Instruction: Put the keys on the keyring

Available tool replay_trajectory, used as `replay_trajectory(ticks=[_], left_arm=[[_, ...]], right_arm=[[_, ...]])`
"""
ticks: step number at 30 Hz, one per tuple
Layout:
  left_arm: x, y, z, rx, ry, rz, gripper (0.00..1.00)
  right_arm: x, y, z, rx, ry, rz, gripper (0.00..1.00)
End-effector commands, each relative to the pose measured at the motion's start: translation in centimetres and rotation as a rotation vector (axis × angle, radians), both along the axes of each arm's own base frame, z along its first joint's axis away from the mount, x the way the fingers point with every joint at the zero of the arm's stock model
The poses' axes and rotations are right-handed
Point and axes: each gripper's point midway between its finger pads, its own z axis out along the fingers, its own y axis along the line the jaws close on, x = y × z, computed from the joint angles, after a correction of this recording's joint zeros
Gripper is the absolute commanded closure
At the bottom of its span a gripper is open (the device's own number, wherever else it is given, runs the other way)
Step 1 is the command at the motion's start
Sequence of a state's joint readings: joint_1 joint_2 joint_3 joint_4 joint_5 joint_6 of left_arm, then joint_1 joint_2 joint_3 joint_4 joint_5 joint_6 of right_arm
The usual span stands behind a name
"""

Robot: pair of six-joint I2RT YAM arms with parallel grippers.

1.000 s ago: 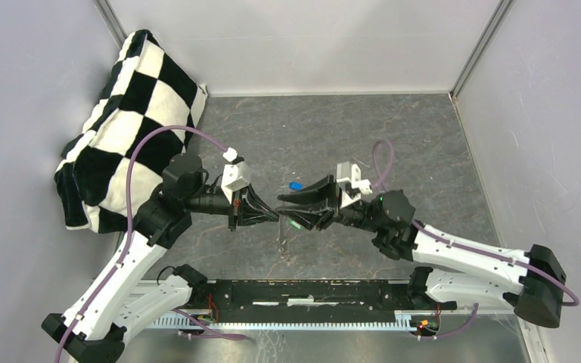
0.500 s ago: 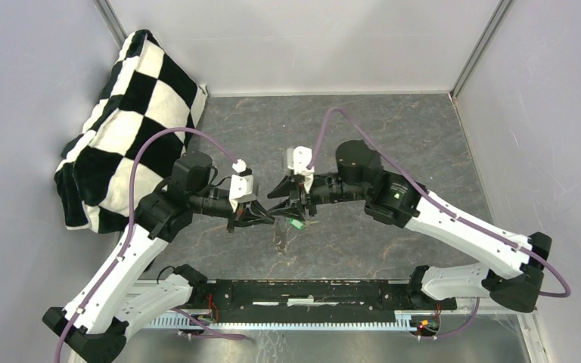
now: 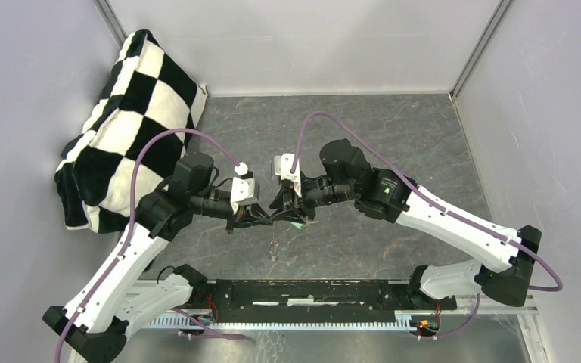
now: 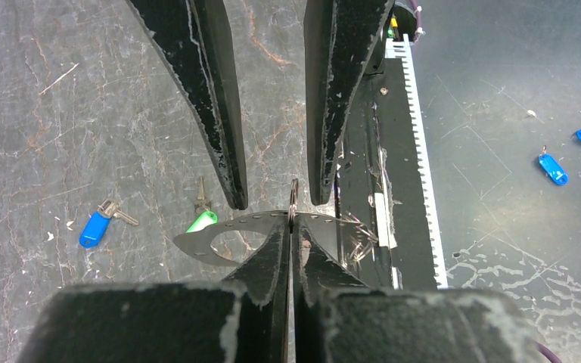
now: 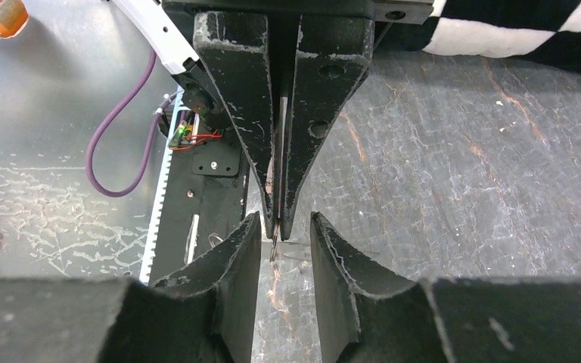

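Top view: left gripper (image 3: 263,218) and right gripper (image 3: 290,211) meet tip to tip, with the green key (image 3: 296,224) on the table just past the left gripper's tip. 
Left wrist: the left gripper is pinched tight on the keyring (image 4: 261,218), whose loop juts straight out past its tip. The right fingers (image 4: 223,136) straddle that tip, and the blue key (image 4: 94,228) lies farther left than the green one. 
Right wrist: the right fingers are parted, with a gap on either side of the left gripper's tip.

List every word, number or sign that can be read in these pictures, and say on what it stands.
None can be read. The blue key and the green key show plain heads; the coloured tags beyond the table are too small to tell.
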State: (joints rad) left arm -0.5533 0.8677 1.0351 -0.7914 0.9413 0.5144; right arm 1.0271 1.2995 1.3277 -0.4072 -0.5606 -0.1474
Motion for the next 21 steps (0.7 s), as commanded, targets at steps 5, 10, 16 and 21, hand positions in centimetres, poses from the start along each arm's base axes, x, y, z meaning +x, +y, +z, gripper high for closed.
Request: replay_trajectory(ticks=[5, 10, 16, 21], left_arm=[[0.0, -0.1, 2.2, -0.040, -0.092, -0.019, 0.98], [-0.1, -0.1, 2.2, -0.043, -0.091, -0.024, 0.98], [-0.1, 0.0, 2.6, -0.047, -0.097, -0.020, 0.98], [-0.1, 0.0, 2.7, -0.050, -0.102, -0.020, 0.98]], right_arm=[[0.0, 0.3, 1.1, -0.002, -0.020, 0.020, 0.64], [0.3, 0.4, 1.1, 0.006, -0.022, 0.007, 0.70], [0.5, 0.4, 0.5, -0.017, -0.021, 0.002, 0.79], [0.7, 0.4, -0.1, -0.055, -0.013, 0.004, 0.79]])
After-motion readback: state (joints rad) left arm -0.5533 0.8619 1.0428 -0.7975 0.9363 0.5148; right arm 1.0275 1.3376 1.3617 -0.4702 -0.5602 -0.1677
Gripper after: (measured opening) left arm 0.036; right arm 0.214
